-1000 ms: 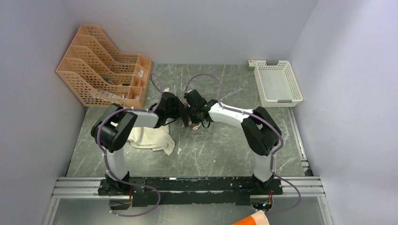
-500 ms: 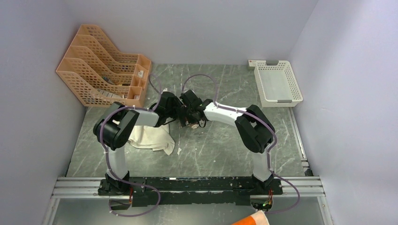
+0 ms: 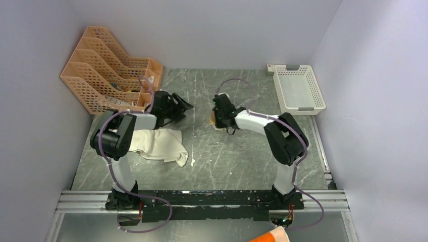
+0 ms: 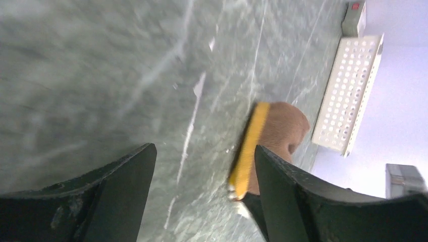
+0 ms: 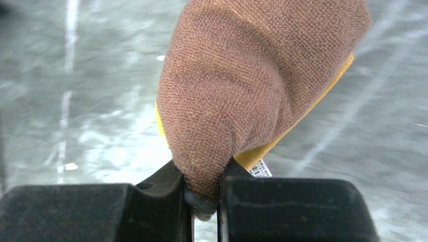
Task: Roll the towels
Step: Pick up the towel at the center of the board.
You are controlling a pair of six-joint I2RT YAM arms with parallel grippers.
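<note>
A small brown towel (image 5: 252,75) with a yellow edge and a barcode tag is bunched up over the grey marble table (image 3: 237,156). My right gripper (image 5: 204,194) is shut on its lower fold. In the top view that gripper (image 3: 217,116) is at mid-table. My left gripper (image 4: 204,169) is open with nothing between its fingers, and the brown towel (image 4: 285,126) shows beyond its right finger. From above, the left gripper (image 3: 180,107) is well left of the right one. A crumpled white towel (image 3: 159,143) lies flat under the left arm.
Orange mesh file racks (image 3: 111,70) fill the back left corner. A white perforated basket (image 3: 298,89) stands at the back right with a small white box (image 3: 275,67) beside it. Walls close in on three sides.
Both grippers were together on the brown towel at mid-table. The left one has opened and pulled back to the left. The right one has shut on the towel.
</note>
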